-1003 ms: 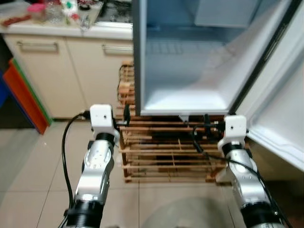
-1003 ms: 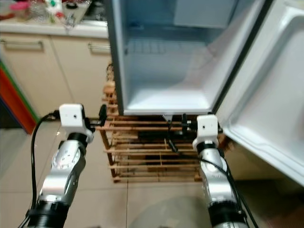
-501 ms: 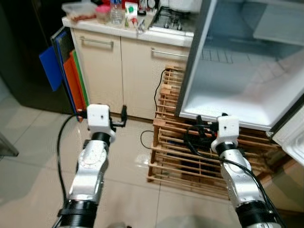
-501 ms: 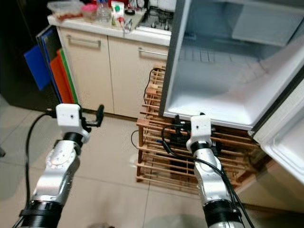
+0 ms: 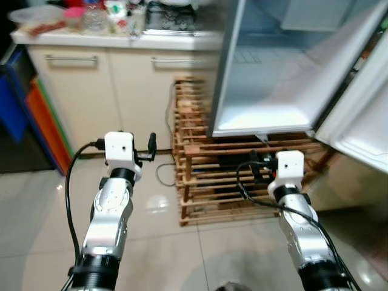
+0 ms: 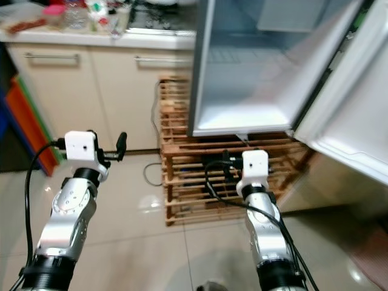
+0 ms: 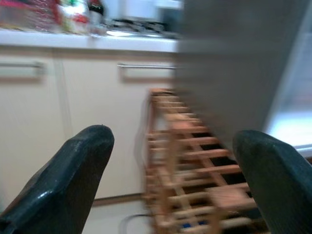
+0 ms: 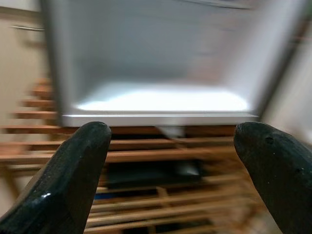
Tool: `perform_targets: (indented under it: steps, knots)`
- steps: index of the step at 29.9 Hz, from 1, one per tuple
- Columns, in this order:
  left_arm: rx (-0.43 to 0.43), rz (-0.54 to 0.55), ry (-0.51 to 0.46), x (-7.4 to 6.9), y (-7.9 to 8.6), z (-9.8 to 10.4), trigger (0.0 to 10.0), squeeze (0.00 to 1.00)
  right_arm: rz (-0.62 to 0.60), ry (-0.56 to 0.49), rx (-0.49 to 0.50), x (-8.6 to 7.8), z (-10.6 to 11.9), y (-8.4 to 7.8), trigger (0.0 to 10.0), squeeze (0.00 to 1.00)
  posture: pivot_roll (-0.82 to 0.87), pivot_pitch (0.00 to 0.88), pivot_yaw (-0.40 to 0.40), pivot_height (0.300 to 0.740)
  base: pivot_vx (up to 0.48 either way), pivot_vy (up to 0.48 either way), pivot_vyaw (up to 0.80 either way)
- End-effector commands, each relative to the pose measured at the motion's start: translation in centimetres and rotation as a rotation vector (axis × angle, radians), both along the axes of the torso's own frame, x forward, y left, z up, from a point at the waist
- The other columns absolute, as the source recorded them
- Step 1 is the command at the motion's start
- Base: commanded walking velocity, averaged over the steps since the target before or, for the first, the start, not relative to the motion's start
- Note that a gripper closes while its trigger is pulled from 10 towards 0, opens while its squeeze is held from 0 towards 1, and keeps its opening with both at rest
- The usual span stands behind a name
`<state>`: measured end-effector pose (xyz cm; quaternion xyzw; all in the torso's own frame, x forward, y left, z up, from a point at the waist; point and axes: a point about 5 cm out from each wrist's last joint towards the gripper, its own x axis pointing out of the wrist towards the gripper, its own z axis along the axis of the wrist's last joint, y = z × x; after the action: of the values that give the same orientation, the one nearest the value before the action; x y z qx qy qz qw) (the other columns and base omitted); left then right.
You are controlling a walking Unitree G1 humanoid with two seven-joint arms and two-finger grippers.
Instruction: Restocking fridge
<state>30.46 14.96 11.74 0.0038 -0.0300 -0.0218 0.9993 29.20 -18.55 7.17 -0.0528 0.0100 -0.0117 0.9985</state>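
Note:
The small fridge point(image 5: 267, 91) stands open on a wooden slatted rack point(image 5: 206, 176), and its white inside looks bare. Its door point(image 5: 364, 115) is swung out to the right. My left gripper point(image 5: 148, 151) is held out at waist height in front of the cream cabinets, left of the rack. In the left wrist view its fingers point(image 7: 68, 180) are spread wide with nothing between them. My right gripper point(image 5: 257, 167) points at the rack just below the fridge's bottom edge. It is open and empty too, as its fingers point(image 8: 73, 180) show in the right wrist view.
A counter point(image 5: 151, 41) at the back left carries bottles, containers and a hob. Cream cabinets point(image 5: 121, 91) stand below it. Coloured boards point(image 5: 36, 121) lean at the far left. A cable point(image 5: 163, 176) lies on the tiled floor beside the rack.
The camera has swung back to the right, so the fridge sits nearer the middle of the view. Both arms stay held out in front, grippers open as before.

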Motion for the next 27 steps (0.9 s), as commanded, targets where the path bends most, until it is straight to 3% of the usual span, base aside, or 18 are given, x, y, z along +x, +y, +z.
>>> perform_targets:
  steps: [1,7,9,15,24,27]
  knots:
    - [0.003,0.026,0.022,-0.1,0.7,-0.4,10.0,0.00,-0.025,-0.017,0.020,0.2,0.4,-0.2,10.0,0.00,-0.04,0.000,-0.049,0.740,0.000,0.465,-0.76]
    - [0.029,0.041,0.032,-0.2,0.9,-0.6,10.0,0.00,-0.024,-0.016,0.016,0.1,0.3,-0.2,10.0,0.00,-0.04,0.000,-0.050,0.740,0.000,0.467,-0.75]
    - [0.066,0.065,0.041,-0.2,1.1,-0.8,10.0,0.00,-0.012,-0.016,0.016,0.1,0.3,0.0,10.0,0.00,-0.04,0.000,-0.052,0.740,0.000,0.000,0.00]
    - [0.029,0.045,0.006,-0.5,0.6,-0.4,10.0,0.00,0.025,-0.019,0.008,0.3,0.3,0.6,10.0,0.00,-0.03,0.000,-0.054,0.740,0.052,0.179,0.00]
    - [0.036,0.067,-0.004,-0.5,0.8,-0.2,10.0,0.00,0.033,-0.014,0.004,0.7,0.4,0.9,10.0,0.00,-0.02,0.000,-0.058,0.740,0.396,0.271,0.64]
    - [0.050,0.068,-0.008,-0.5,0.8,-0.1,10.0,0.00,0.031,-0.017,0.017,0.9,0.5,0.9,10.0,0.00,-0.01,0.000,-0.059,0.740,0.422,0.162,0.00]
